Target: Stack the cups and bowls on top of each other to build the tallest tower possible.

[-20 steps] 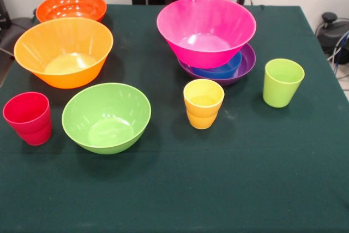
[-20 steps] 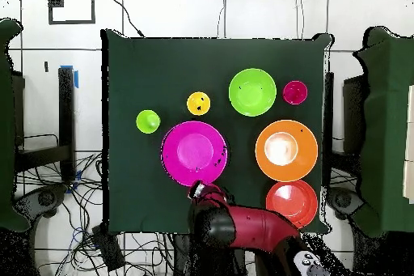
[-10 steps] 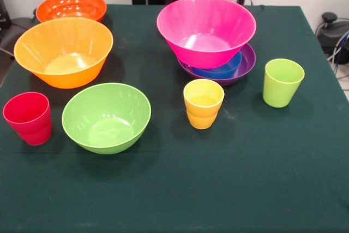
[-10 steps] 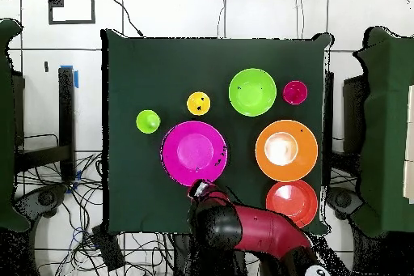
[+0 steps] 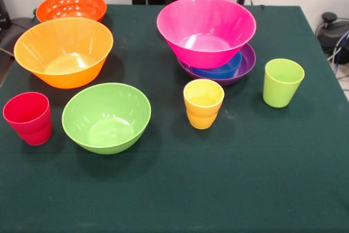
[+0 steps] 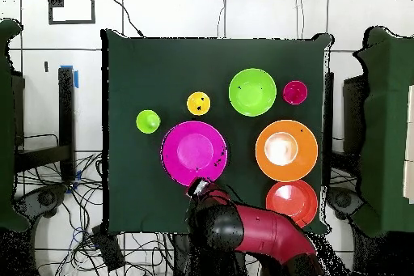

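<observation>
Currently, the gripper (image 6: 196,186) was seen only in the overhead view, drawn back at the table's base-side edge just beside the pink bowl (image 5: 206,30); whether its fingers were spread or closed could not be told. The tower (image 5: 221,64), pink over blue over purple, lay immediately ahead of it. The remaining bowls and cups were spaced apart on the green cloth (image 5: 218,178).

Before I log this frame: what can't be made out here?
- Gripper: front view shows none; overhead, the red and black arm covers it.
- Small blue bowl and purple bowl: mostly under the large pink bowl; unseen overhead.
- Red tumbler: what it sits in, unclear.
</observation>
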Controlling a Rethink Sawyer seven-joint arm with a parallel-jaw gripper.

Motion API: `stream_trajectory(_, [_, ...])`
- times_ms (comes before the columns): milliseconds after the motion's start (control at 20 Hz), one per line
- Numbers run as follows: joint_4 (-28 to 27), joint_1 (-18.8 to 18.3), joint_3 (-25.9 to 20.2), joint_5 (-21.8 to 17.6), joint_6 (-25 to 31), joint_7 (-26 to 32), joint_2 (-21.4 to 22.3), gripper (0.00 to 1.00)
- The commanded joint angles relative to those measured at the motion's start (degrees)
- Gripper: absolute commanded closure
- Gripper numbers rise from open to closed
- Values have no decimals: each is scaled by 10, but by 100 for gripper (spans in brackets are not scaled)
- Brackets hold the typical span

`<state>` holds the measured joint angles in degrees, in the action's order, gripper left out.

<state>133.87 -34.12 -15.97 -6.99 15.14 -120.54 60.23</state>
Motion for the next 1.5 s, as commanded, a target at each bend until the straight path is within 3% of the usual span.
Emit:
stream_trajectory(50, [-5,-26,-22,-37,26,13,-58,0])
stream_trajectory(350, [-36,-48,-11,-85,-9,28,-117,0])
stream_trajectory(1500, [-125,-117,-18,-218,-36,32,-225,0])
